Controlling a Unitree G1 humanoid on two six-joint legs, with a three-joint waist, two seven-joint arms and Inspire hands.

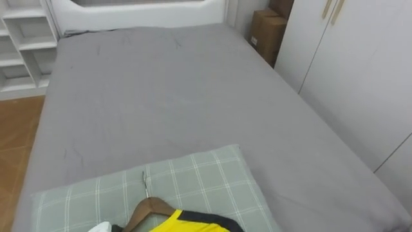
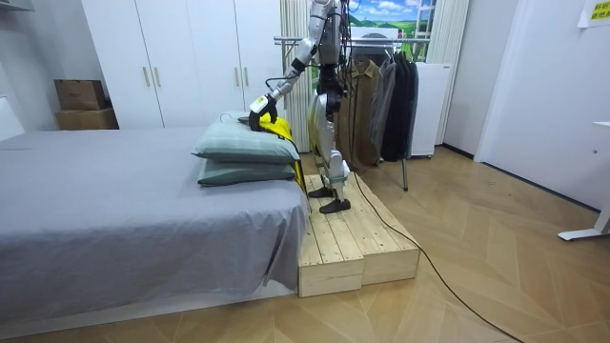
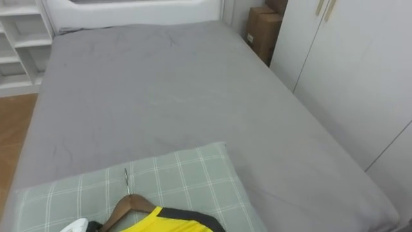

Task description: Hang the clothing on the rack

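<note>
A: Standing where?

B: Standing upright on a low wooden platform point(image 2: 353, 238) at the end of a bed point(image 1: 161, 96), facing along the grey sheet toward the white headboard point(image 1: 135, 9).

A: Reaching with which arm?

B: Reaching with the left. In the room view, sloping down from the shoulder, bending at the elbow, forearm stretching forward and low, bringing the left hand point(image 2: 257, 107) over the top pillow point(image 1: 193, 174).

A: Spreading, pressing together or pinching?

B: Not managing to tell. Appearing too small in the room view, and sitting cropped at the bottom edge of the eye views.

A: Leaving how much room around?

B: Looking out over a broad flat sheet stretching ahead past the pillow's far edge. On the right, the bed's edge running close along white wardrobe doors point(image 1: 360, 64), with a cardboard box point(image 1: 267, 32) sitting in the far corner. On the left, dropping to wooden floor point(image 1: 16, 129) and white shelves point(image 1: 26, 38). In the room view, a clothes rack point(image 2: 381, 95) hanging dark garments just beside the platform, behind the robot.

A: Finding the clothing where?

B: Lying on the checked green pillow, the upper of two stacked: a yellow garment point(image 1: 187, 224) with dark trim, sitting on a wooden hanger point(image 1: 149, 209), metal hook point(image 1: 145, 183) pointing away toward the headboard. Meeting the hand at the near left side, by the hanger's left shoulder; gripping or merely touching, impossible to say.
</note>
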